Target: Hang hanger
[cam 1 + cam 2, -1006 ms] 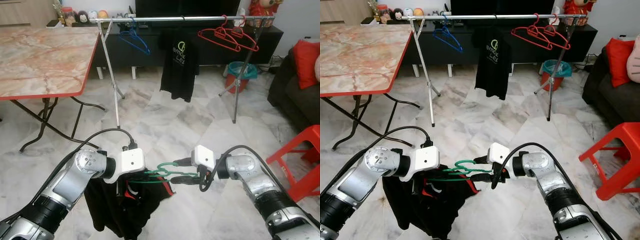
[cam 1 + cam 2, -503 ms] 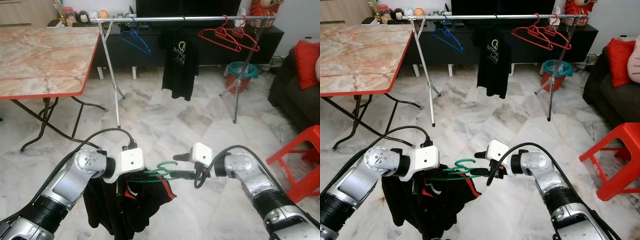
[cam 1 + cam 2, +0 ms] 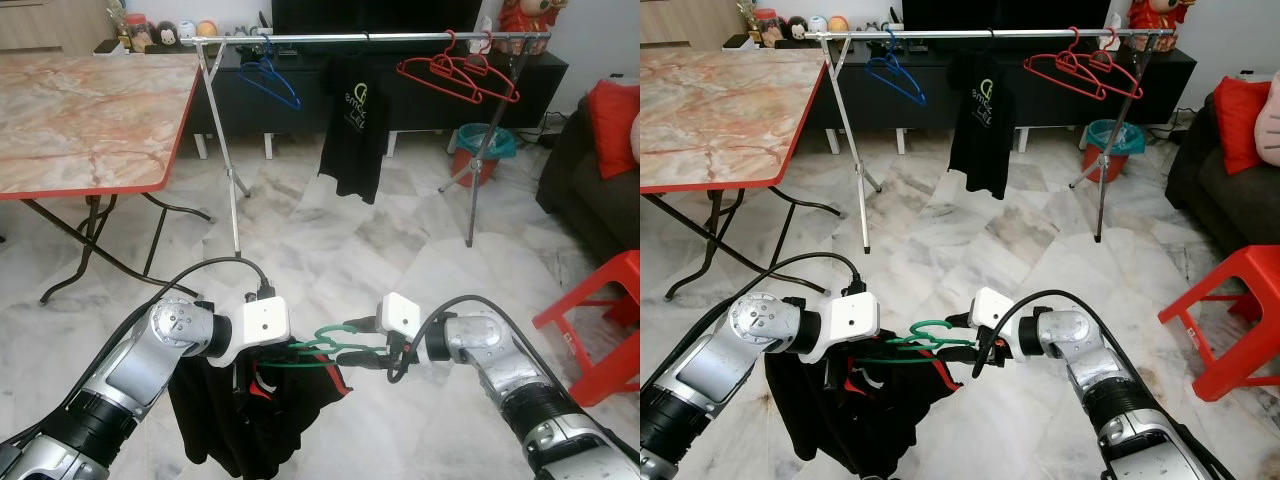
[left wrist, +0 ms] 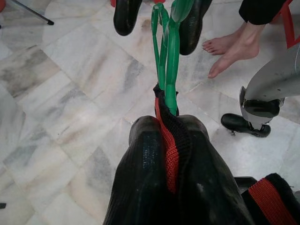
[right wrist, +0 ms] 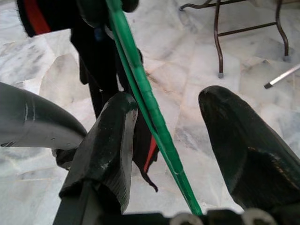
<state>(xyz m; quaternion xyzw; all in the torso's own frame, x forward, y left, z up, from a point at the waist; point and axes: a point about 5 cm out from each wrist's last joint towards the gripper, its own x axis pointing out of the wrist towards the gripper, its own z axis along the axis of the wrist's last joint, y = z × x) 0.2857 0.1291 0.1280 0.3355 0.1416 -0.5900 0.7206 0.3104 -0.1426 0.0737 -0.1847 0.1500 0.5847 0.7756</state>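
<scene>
A green hanger point(image 3: 322, 346) carries a black garment with red trim point(image 3: 250, 420) low in front of me. My left gripper point(image 4: 171, 136) is shut on the garment's collar and one arm of the hanger. The hanger's green wire point(image 5: 140, 89) runs between the two fingers of my right gripper point(image 3: 360, 345), which stand open around it; the wire lies close to one finger point(image 5: 110, 136). The garment hangs down below my left wrist. Far ahead stands the silver clothes rail point(image 3: 370, 37).
On the rail hang a blue hanger point(image 3: 268, 75), a black T-shirt point(image 3: 355, 120) and red hangers point(image 3: 455, 70). A marble-topped table point(image 3: 90, 110) is at the left, a red stool point(image 3: 600, 310) and a dark sofa point(image 3: 590, 170) at the right. A person's bare feet point(image 4: 229, 47) stand nearby.
My right gripper has shifted slightly left along the green hanger toward the left gripper. The left arm and garment have stayed put. The T-shirt on the rail has swung a little.
</scene>
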